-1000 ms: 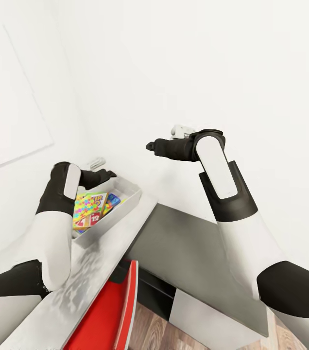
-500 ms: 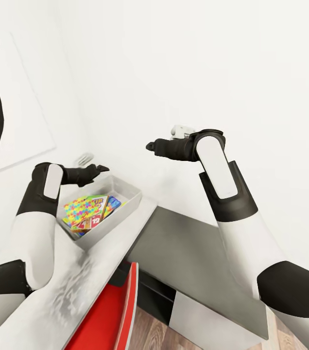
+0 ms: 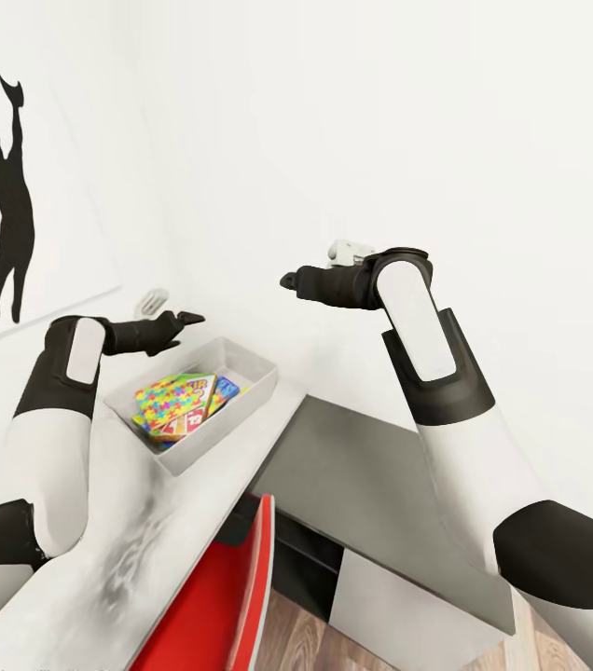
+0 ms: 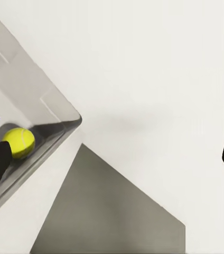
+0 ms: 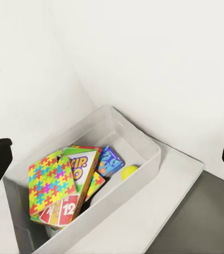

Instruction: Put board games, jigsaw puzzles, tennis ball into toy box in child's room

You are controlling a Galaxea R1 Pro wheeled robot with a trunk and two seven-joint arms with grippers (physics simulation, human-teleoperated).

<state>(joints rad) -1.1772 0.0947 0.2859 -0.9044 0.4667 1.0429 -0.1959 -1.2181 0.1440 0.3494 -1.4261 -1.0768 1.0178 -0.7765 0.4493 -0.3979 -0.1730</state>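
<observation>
Worktop (image 3: 194,508): the long light grey desktop is running along the white wall and carrying the toy box at its far end — a spot that is keeping the bin within reach of both arms.
Dark grey cabinet top (image 3: 380,485): lying lower, just beside the worktop's end, under the right arm.
Red chair back (image 3: 231,596): standing at the worktop's near edge.
Toy box (image 3: 241,399): sitting on the worktop against the wall; its sloping sides are letting the flat things lie slanted and overlapping.
Jigsaw puzzle (image 5: 49,179): the multicoloured mat is lying on top of the pile inside the toy box; a second mat I cannot make out.
SKIP-BO board game (image 5: 83,165): resting in the box, partly under the puzzle mat, with a red card-printed face showing at the pile's lower end.
Blue board game (image 5: 110,160): leaning beside it, towards the box's end.
Tennis ball (image 5: 128,172): lying in the box's corner, next to the blue game — probably rolled to the lowest free spot.
Left claw (image 3: 187,320): hanging over the box's far rim, gripping nothing; the left wrist view is showing its tips spread wide apart.
Right claw (image 3: 289,280): hanging raised near the wall, above and well apart from the box, spread wide with nothing between its tips.
Progress: judging by the full box, the tidying is looking nearly or wholly finished.
</observation>
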